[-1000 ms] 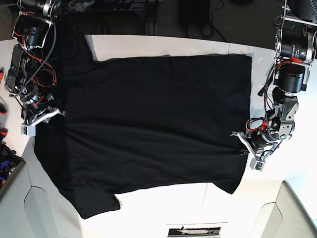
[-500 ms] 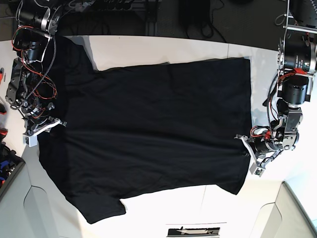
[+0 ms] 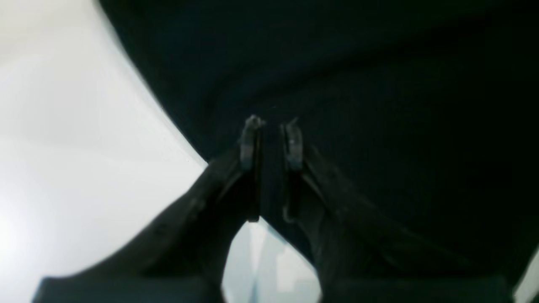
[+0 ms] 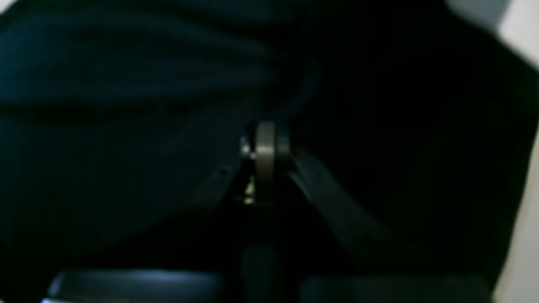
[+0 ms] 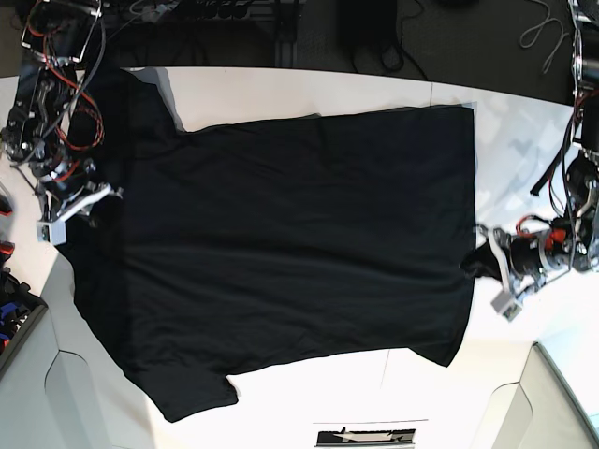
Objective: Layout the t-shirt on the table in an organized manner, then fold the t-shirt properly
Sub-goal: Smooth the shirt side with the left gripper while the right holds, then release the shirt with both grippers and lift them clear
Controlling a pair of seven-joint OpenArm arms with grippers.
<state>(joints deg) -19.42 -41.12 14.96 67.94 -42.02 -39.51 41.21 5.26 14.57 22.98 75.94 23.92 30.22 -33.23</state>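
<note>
So the right gripper (image 5: 70, 208) sits at the tabletop's left edge, jaws pinched closed on the collar end of the t-shirt (image 5: 290, 253). That shirt lies spread flat across the middle of the table (image 5: 281, 89), long axis running left to right, hem toward the right edge. Over there the left gripper (image 5: 494, 271) stands at the hem with its jaws a narrow slit apart; can't tell if cloth is caught between them. Any stretching probably happens along that axis.
</note>
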